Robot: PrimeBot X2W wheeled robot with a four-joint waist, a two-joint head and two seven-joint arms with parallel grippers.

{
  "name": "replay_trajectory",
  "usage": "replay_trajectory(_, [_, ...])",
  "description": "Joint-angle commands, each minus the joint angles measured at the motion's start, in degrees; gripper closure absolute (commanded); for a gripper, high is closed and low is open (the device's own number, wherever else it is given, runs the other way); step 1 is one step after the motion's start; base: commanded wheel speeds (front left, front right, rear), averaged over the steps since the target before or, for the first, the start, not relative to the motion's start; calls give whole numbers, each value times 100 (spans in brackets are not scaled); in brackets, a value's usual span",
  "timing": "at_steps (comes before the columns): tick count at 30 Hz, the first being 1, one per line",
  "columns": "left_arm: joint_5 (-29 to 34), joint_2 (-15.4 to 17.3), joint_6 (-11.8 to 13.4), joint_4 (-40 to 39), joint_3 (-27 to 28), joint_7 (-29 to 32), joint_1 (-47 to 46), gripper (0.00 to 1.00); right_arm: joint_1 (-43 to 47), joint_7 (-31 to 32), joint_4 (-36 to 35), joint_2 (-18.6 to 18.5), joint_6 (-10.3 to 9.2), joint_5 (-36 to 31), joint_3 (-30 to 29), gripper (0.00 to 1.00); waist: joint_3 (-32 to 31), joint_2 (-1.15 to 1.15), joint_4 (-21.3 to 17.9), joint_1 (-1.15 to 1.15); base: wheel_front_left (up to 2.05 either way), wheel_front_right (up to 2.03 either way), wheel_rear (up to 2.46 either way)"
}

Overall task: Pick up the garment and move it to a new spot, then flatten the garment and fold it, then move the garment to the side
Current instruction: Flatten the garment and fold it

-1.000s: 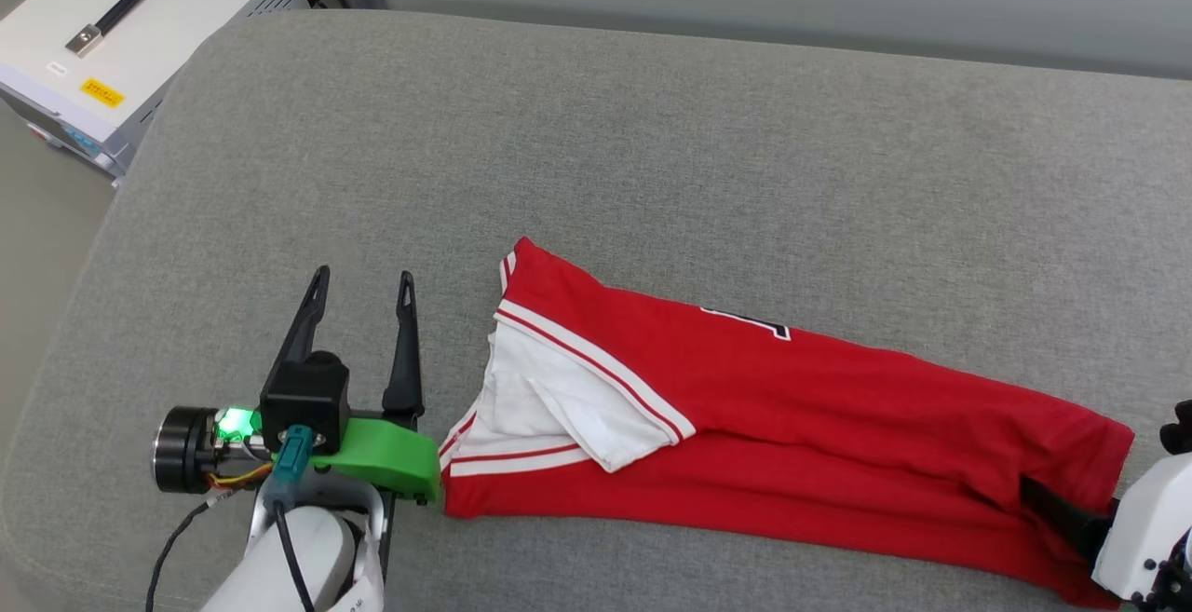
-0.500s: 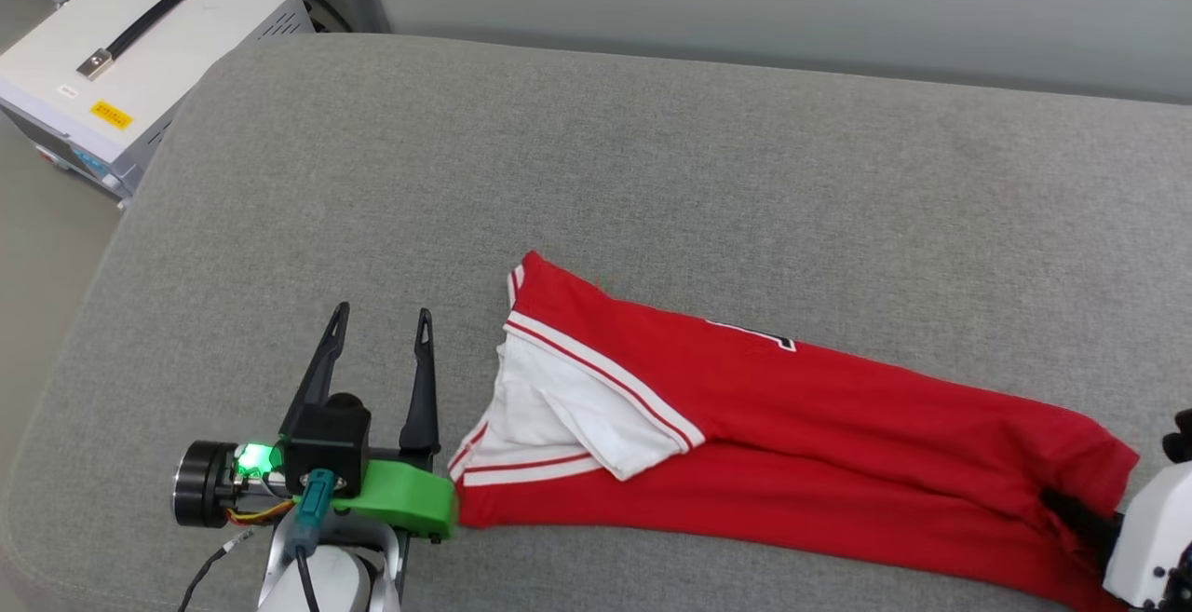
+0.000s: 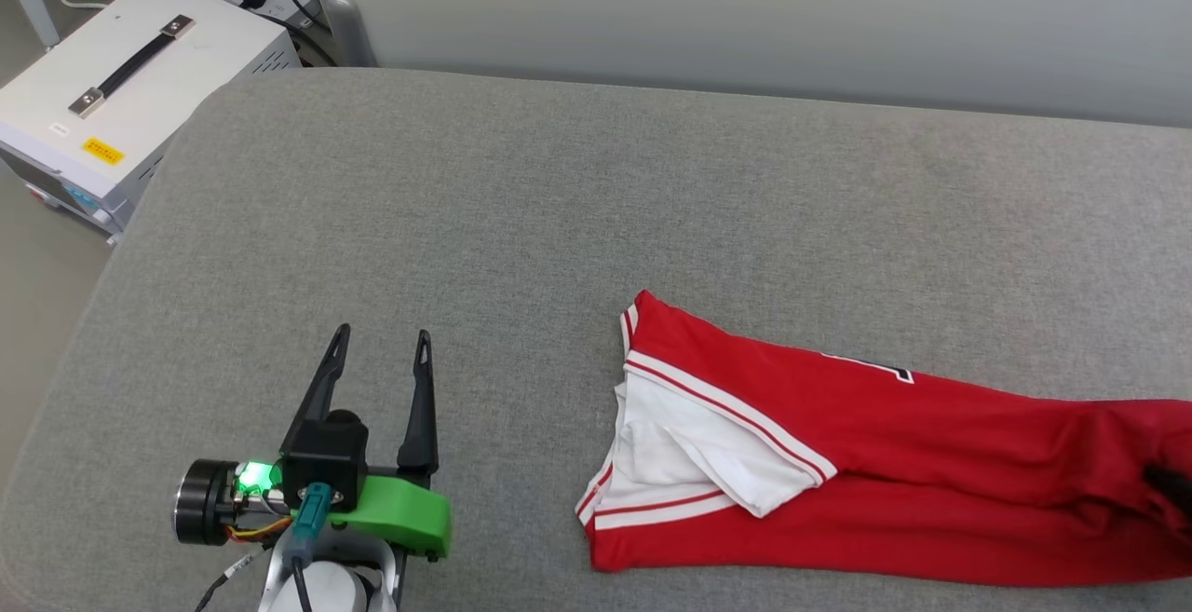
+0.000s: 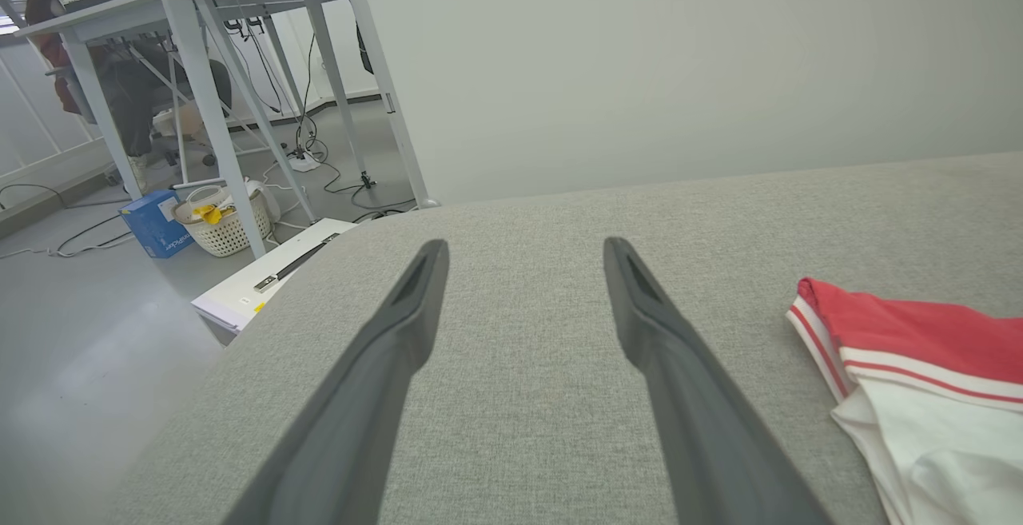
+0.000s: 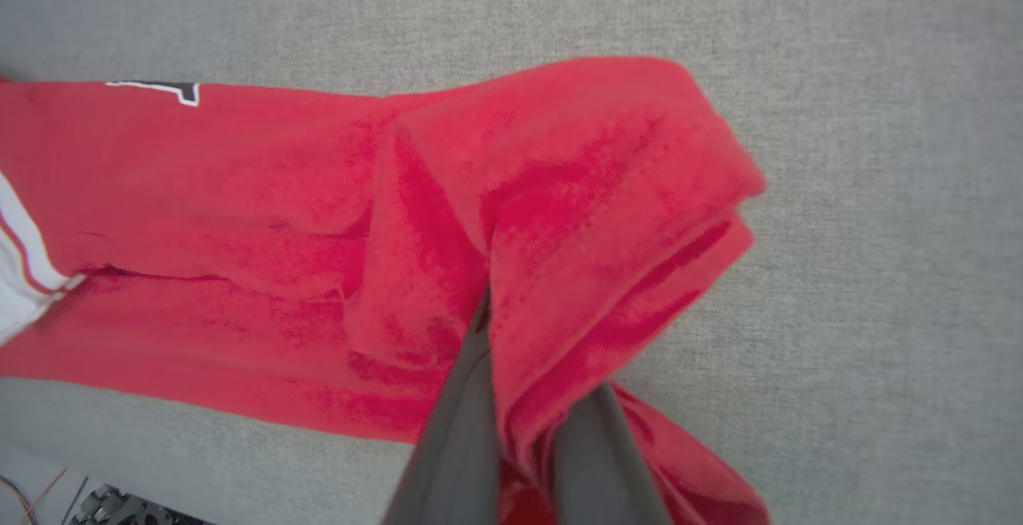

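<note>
Right gripper (image 5: 537, 365) first: my two fingers are pinched together on a thick wad of red cloth at the hem end of the shirt (image 5: 280, 213). I hold it at the very end because a grip there should let the whole length trail after me in a line instead of heaping up. The cloth rises in a ridge at my fingers and lies flatter further off. Most of its weight seems to rest on the grey cushion (image 3: 559, 221), so I judge this a drag rather than a lift.

The shirt lies long and narrow on the near right part of the cushion, doubled along its length. Its white sleeve (image 3: 736, 472) is turned up on top at the end away from my grip, and a scrap of dark lettering (image 3: 892, 371) shows at the far edge.

My left gripper (image 3: 383, 337) has its fingers spread wide and holds nothing. It sits well above bare cushion, well apart from the sleeve end, where it cannot pin the cloth as the shirt travels. From there it is also on the right side to take the sleeve end when flattening comes.

My worry is that I hold several layers, and one may slip out.
</note>
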Motion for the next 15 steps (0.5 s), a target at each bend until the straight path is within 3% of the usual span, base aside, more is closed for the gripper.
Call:
replay_trajectory(1, [49, -68, -50, 26, 52, -34, 108, 0, -90, 142, -275, 42, -4, 105, 37, 100, -34, 33, 0, 0, 0, 0, 0])
replay_trajectory(9, [181, -250, -222, 44, 190, -34, 149, 0, -218, 737, -1746, 623, -4, 247, 355, 100, 35, 33, 87, 0, 0, 0, 0])
replay_trajectory(15, [265, -389, -365, 56, 268, -34, 41, 0, -740, 946, -2182, 962, -4, -217, 1043, 100, 225, 33, 231, 0, 0, 0, 0])
